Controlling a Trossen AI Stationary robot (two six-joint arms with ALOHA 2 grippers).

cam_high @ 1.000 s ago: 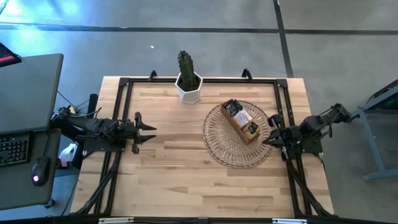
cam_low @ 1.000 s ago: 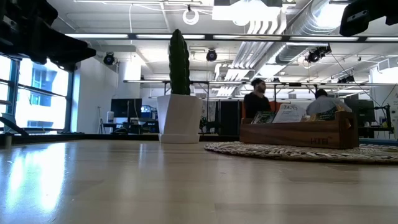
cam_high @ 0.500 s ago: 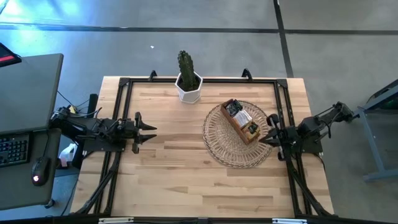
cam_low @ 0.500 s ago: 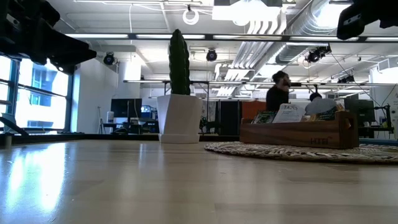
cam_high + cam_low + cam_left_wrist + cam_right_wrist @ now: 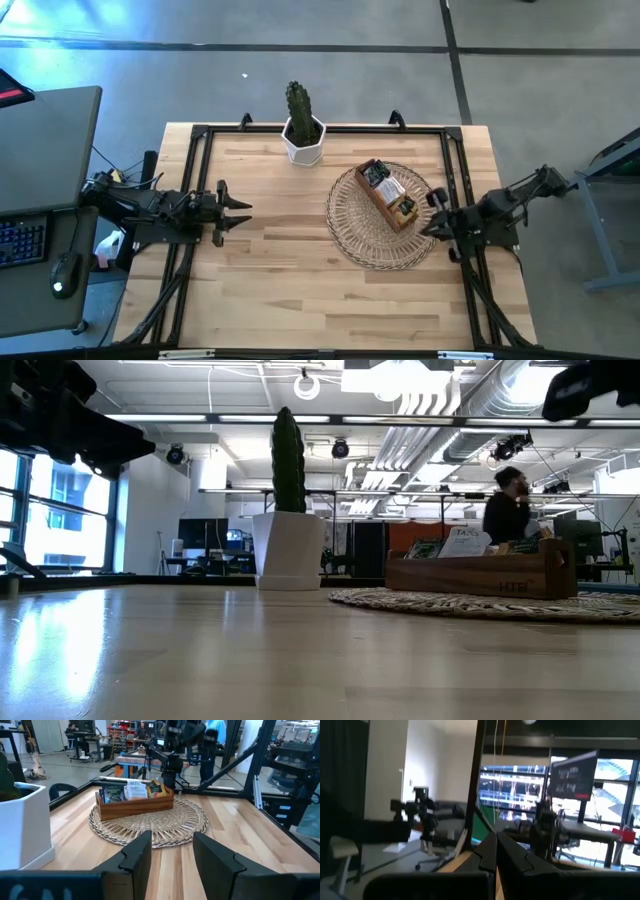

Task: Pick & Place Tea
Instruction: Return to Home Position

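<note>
My right gripper (image 5: 495, 842) is raised beside the right-hand rim of the wicker tray (image 5: 350, 228), its two fingers pressed together with nothing between them. Its wrist camera looks out level into the room rather than down at the work. Over the last second the right arm has barely moved, and the gripper has slipped a little along the rim, off the wooden box (image 5: 135, 806). My left gripper (image 5: 172, 845) has not moved. It waits at the left side of the table (image 5: 300, 285), its fingers spread and empty, pointing across the bare boards at the tray. The tea (image 5: 129, 790) stands on edge in the box's compartments, dark green-labelled sachets at one end, yellow ones at the other and white ones in the middle section, and the box rests on the tray. I see no sachet lying loose on the tray or the table. Box, tray and the potted cactus (image 5: 303, 135) at the far edge are where they were a second ago. The only other change is a person (image 5: 510, 500) walking across the room behind. I judge from this that the right arm is not retreating to rest, and the work is still to be done.
</note>
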